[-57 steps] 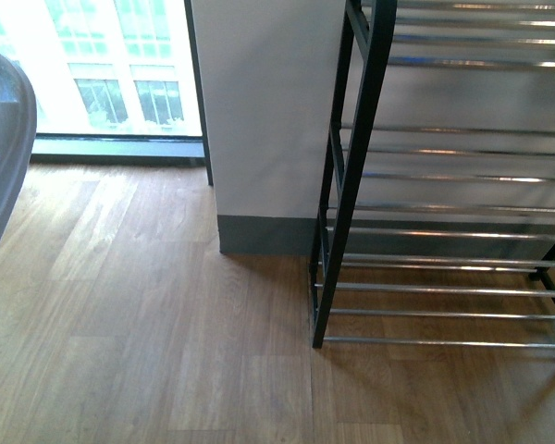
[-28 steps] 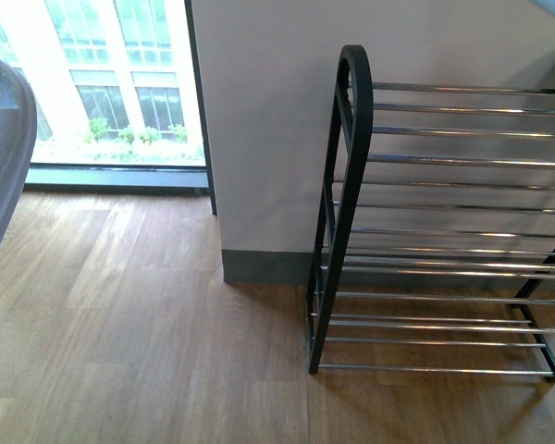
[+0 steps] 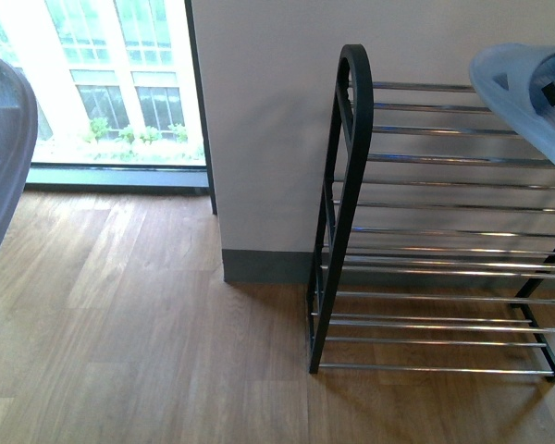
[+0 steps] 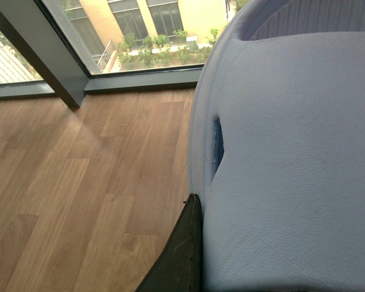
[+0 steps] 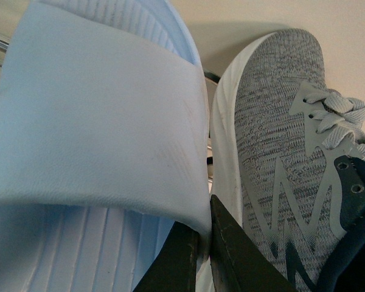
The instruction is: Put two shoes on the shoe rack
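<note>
Wood floor [image 3: 148,324], white wall [image 3: 259,120], window [image 3: 102,74] showing probably shrubs.

We see a pale blue slide filling the right of the frame, over a wooden floor.

The pale blue slide [image 4: 292,158], with its pebbled strap and a ribbed footbed at the upper right, takes up the right half. A dark finger [image 4: 181,255] of our left claw [image 4: 191,243] presses against the strap's edge at the bottom centre. The wooden floor [image 4: 79,182] spreads across the left, and the window frame [image 4: 55,67] runs along the upper left, with a yellow building [image 4: 170,15] and shrubs beyond.
</note>
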Tool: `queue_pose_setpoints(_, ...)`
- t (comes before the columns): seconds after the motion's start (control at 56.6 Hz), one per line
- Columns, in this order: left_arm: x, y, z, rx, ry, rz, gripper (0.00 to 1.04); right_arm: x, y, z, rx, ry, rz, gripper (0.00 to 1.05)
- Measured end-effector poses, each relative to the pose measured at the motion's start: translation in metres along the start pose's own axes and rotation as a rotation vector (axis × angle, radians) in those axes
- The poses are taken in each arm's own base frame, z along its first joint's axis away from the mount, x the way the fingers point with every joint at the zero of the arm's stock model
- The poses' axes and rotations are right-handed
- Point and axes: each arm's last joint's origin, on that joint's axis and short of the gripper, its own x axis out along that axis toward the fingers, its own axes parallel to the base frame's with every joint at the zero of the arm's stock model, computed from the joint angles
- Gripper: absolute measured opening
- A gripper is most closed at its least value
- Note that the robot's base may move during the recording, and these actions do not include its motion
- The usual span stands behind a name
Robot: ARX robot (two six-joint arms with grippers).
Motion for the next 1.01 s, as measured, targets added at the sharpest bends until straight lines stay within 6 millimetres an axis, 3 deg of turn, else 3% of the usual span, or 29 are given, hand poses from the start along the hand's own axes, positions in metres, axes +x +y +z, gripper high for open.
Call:
queue_pose_setpoints(0.371,0.000,0.000,0.000,0.000,0.000,0.000,0.02,0.027,-0.006,0.010,0.044,0.030,-0.053,0.01)
queue_pose_setpoints(0.936,0.000,0.000,0.000,0.000,0.000,0.000,0.02,0.057,-0.011,0.005,0.052,0.082,-0.133,0.01)
queue_pose_setpoints(1.007,0.000,0.000,0.000,0.000,0.000,0.000,0.02,0.058,-0.012,0.004,0.047,0.082,-0.134,0.12)
